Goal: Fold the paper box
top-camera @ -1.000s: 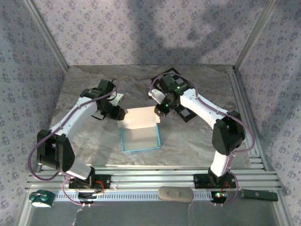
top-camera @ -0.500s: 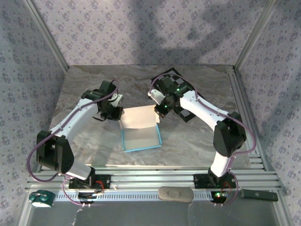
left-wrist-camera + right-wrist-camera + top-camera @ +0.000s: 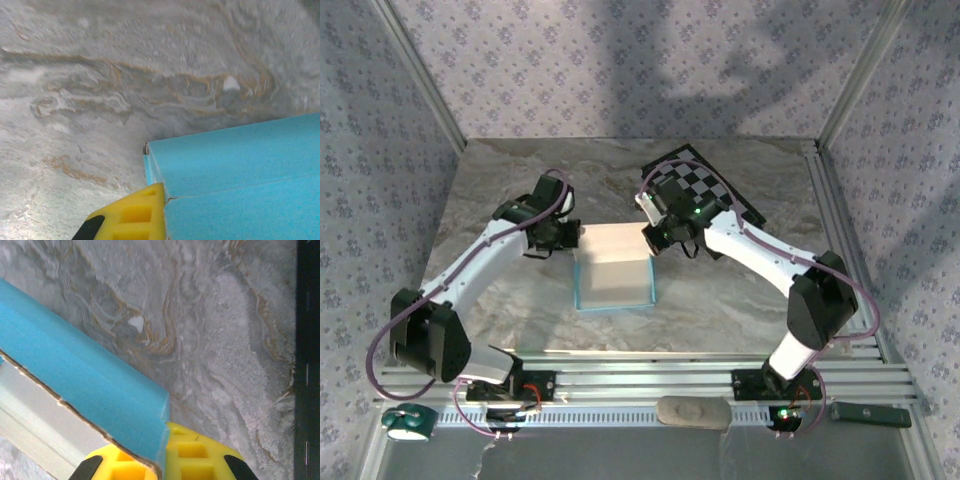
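Note:
The paper box [image 3: 615,270] lies mid-table, white face up with turquoise edges. My left gripper [image 3: 567,237] is at its back left corner and my right gripper [image 3: 654,239] at its back right corner. In the left wrist view a yellow finger [image 3: 131,216] presses against the turquoise face of the paper box [image 3: 240,175]; the other finger is hidden behind the card. In the right wrist view the right gripper [image 3: 161,446] is shut, with the paper box's [image 3: 75,375] turquoise panel edge pinched between its two yellow fingers.
A black-and-white checkerboard [image 3: 708,188] lies at the back right, just behind the right arm; its dark edge [image 3: 307,340] shows in the right wrist view. Patterned walls enclose the marble table [image 3: 500,170]. A green tape roll [image 3: 405,422] sits by the near rail.
Both grippers have closed on the box's back corners. The right arm has turned, baring more of the checkerboard, and the box's back panel has shifted and stands squarer.

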{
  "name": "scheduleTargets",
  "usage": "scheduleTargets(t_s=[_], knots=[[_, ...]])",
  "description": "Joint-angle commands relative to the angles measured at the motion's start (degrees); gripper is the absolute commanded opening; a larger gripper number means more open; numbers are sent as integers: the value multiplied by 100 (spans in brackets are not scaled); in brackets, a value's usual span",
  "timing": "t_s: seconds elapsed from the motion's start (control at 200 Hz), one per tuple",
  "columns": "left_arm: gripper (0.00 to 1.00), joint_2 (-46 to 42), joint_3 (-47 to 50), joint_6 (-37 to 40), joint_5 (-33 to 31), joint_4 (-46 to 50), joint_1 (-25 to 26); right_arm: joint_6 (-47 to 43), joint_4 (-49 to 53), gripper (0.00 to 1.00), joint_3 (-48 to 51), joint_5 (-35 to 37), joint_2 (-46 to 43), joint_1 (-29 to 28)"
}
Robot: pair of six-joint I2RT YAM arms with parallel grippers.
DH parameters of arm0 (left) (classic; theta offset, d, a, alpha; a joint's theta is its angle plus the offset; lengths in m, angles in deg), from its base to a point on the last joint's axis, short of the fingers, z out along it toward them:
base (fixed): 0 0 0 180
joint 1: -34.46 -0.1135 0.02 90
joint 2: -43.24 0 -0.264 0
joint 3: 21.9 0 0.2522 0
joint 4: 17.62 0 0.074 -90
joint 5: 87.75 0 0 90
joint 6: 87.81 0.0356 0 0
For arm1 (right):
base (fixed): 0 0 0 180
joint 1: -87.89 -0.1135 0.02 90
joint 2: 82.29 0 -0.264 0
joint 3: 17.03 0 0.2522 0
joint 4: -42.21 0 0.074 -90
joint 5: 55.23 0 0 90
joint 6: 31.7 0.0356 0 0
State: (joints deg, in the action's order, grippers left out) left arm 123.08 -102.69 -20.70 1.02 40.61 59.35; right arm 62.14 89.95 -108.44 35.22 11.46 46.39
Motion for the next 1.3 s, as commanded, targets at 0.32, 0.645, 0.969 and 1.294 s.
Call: scheduleTargets(t_s=[0.32, 0.645, 0.969, 1.294], knots=[[0, 32, -152, -665, -379, -1418, -25, 1758, -880, 0, -492, 1507, 571, -402], [0, 276, 96, -1136, -342, -2147, -182, 2728, -1286, 0, -734, 1779, 1034, -492], [0, -93, 855, -1383, -283, -2606, -169, 3065, -1569, 0, -301, 2479, 1032, -904], [0, -508, 1366, -1538, -493, -2792, 118, 3350, -1869, 0, 437, 3056, 814, -1277]])
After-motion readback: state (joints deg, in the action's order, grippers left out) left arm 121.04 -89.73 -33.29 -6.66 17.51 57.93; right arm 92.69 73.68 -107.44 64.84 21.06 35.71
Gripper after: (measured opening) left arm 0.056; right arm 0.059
